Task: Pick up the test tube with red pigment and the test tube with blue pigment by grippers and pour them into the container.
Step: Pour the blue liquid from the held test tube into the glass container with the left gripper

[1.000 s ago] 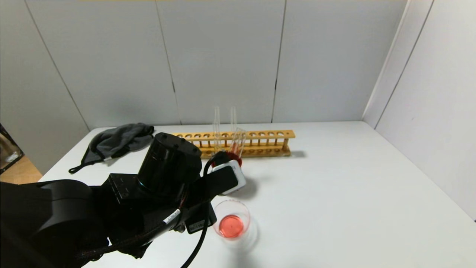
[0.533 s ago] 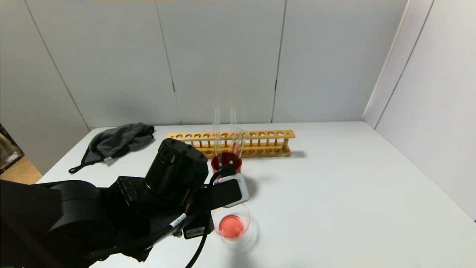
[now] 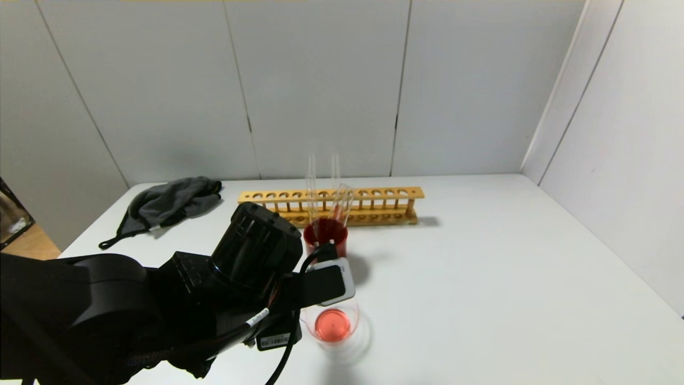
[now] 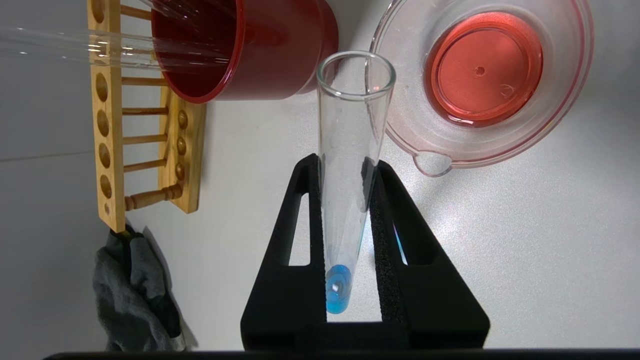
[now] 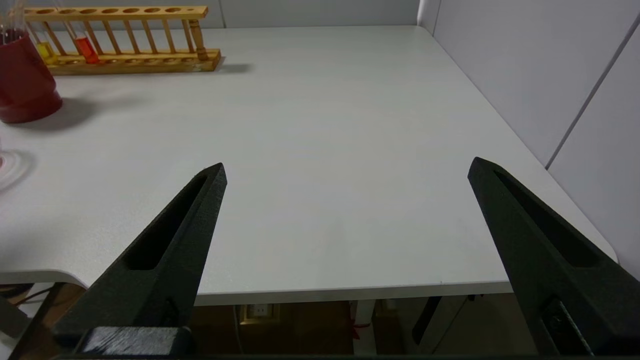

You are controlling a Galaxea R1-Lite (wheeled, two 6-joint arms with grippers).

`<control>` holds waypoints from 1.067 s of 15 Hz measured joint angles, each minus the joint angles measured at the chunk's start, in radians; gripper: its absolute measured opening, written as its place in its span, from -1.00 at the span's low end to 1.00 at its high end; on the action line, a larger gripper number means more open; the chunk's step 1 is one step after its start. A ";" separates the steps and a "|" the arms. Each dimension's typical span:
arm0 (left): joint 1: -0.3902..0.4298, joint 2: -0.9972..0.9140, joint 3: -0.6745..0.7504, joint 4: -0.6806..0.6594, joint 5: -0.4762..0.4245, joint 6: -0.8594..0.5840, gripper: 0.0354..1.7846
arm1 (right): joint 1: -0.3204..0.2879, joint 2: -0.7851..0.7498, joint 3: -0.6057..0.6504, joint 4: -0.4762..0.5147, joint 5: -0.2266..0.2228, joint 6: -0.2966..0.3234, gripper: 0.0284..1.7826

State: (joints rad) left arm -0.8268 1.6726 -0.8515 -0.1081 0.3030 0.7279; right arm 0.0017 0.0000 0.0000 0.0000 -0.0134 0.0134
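1. Left gripper (image 4: 345,165) is clamping the test tube with blue pigment (image 4: 350,170) between both black jaws, tight on the glass, with the blue liquid sitting at the rounded bottom near the jaw base.
2. Tube's open mouth is pointing out past the fingertips, sitting just beside the rim of the container (image 4: 482,80), apart from the dark-red cup (image 4: 250,50).
3. In the head view the left gripper (image 3: 326,291) is hovering over the near-middle of the table (image 3: 481,278), its wrist camera box overlapping the container (image 3: 334,323); the held tube is hidden there behind the arm.
4. Container is holding a shallow pool of orange-red liquid, pouring lip facing toward the gripper.
5. Test tube with red pigment (image 5: 85,47) is standing in the wooden rack (image 5: 125,35) at the back of the table, next to a yellow-liquid tube (image 5: 46,50).
6. Red cup is standing just in front of the rack, with clear tubes leaning in it.
7. Right gripper (image 5: 345,172) is hanging over the near right table edge, jaws spread wide, holding nothing.
8. Grey cloth (image 3: 165,206) is lying at the far left of the table.
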 joint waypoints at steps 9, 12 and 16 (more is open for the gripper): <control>0.005 0.003 -0.048 0.139 0.027 0.126 -0.67 | -0.001 0.000 0.000 0.000 0.000 0.000 0.91; 0.005 0.016 -0.084 0.181 0.053 0.174 -0.67 | 0.000 0.000 0.000 0.000 0.000 0.000 0.91; 0.001 0.046 -0.125 0.208 0.072 0.207 -0.67 | 0.000 0.000 0.000 0.000 0.000 0.000 0.91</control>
State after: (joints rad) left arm -0.8253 1.7189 -0.9766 0.0996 0.3747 0.9347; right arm 0.0013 0.0000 0.0000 0.0000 -0.0138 0.0134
